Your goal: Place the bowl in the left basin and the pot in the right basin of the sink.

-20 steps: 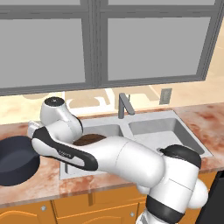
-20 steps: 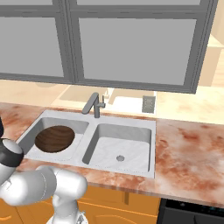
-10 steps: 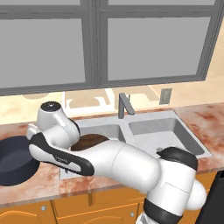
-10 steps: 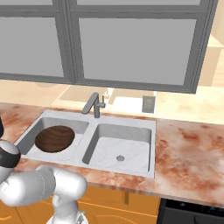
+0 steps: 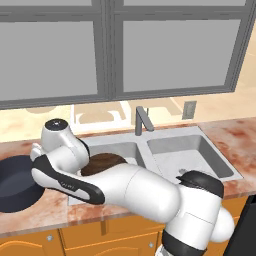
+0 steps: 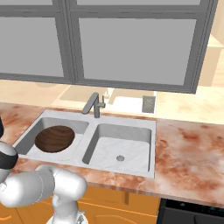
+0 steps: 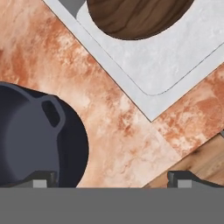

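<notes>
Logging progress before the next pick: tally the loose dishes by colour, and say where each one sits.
Dark brown: 1, the bowl, lying in the left basin.
Dark navy-black: 1, the pot, on the counter beside the sink.
Total: 2 dishes.

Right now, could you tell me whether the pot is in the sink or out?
Out: the pot sits on the counter left of the sink.

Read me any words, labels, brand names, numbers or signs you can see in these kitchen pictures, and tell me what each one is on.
None: no text can be read.
The dark navy-black pot, the dark brown wood-grain bowl, the light-grey double-basin sink, the angular grey faucet and the grey wall outlet plate all look plain and unmarked.
</notes>
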